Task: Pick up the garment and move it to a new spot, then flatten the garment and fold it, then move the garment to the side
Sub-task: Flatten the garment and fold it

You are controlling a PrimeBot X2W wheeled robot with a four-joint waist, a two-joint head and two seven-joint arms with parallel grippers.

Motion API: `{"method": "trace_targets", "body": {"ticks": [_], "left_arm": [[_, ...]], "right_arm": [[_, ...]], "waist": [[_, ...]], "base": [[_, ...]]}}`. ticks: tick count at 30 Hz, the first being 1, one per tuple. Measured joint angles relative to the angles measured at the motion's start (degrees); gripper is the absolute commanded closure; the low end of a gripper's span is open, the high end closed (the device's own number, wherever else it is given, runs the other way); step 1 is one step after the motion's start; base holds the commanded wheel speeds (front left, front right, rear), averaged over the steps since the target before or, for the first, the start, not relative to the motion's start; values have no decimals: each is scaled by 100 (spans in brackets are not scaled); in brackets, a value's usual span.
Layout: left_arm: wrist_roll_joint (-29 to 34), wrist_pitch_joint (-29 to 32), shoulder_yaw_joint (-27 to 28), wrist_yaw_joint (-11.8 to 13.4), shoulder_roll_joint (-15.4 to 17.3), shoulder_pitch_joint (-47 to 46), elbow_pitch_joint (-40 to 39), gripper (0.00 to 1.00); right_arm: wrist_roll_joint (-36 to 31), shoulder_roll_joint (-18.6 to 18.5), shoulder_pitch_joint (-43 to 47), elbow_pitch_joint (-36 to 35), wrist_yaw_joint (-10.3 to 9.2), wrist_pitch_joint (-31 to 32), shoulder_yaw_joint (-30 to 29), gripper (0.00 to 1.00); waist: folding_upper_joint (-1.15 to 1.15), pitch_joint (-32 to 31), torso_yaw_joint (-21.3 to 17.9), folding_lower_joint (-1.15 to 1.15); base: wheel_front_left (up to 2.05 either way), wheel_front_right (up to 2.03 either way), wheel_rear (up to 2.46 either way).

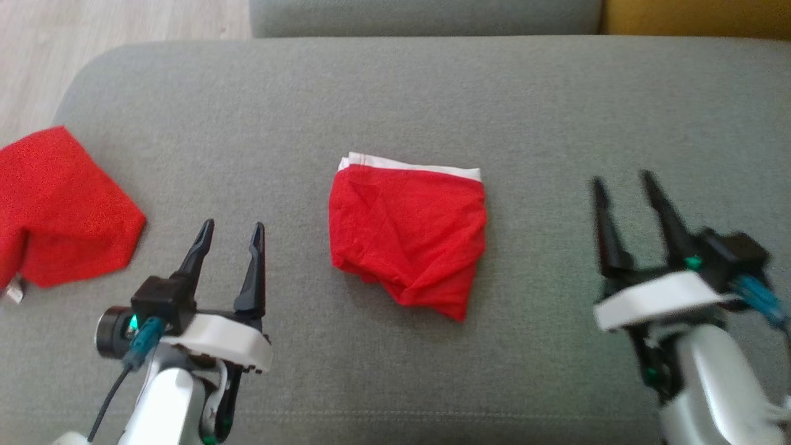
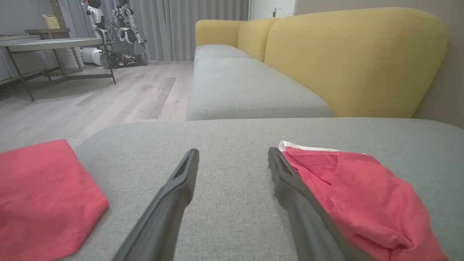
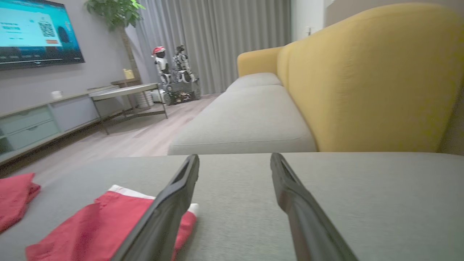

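At the far left of the grey cushion (image 1: 432, 93), well apart from the garment (image 1: 408, 235), lies a second red cloth (image 1: 62, 204). The left fingers (image 1: 252, 278) are spread wide and empty, just left of the garment. The garment lies folded mid-cushion, roughly square, with its white waistband on the far edge. To its right the right fingers (image 1: 666, 216), also wide and empty, stand farther off, so the left arm looks better placed to shift it aside.

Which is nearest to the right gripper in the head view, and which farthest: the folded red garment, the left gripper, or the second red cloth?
1. folded red garment, in the middle of the view, just left of the right gripper.
2. left gripper, lower left, past the garment.
3. second red cloth, at the far left edge.
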Motion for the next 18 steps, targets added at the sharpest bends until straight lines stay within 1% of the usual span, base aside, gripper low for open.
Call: {"method": "trace_targets", "body": {"ticks": [2, 3, 7, 12, 18], "left_arm": [[0, 18, 14, 3, 49, 63, -58, 0], [0, 18, 14, 3, 49, 63, -58, 0], [0, 88, 25, 11, 141, 265, -190, 0], [-1, 220, 21, 52, 253, 636, -380, 0], [-65, 360, 8, 57, 296, 886, -525, 0]], "right_arm": [[-159, 24, 250, -269, 0, 146, -290, 0], [-159, 24, 250, -269, 0, 146, -290, 0], [-337, 96, 731, -677, 0, 458, -535, 0], [-375, 178, 1273, -1028, 0, 832, -505, 0], [-378, 200, 1502, -1170, 0, 942, -482, 0]], "waist": [[0, -62, -46, 0], [0, -62, -46, 0], [0, -198, -115, 0], [0, -399, -153, 0], [0, -538, -120, 0]], "base": [[0, 0, 0], [0, 0, 0], [0, 0, 0], [0, 0, 0], [0, 0, 0]]}}
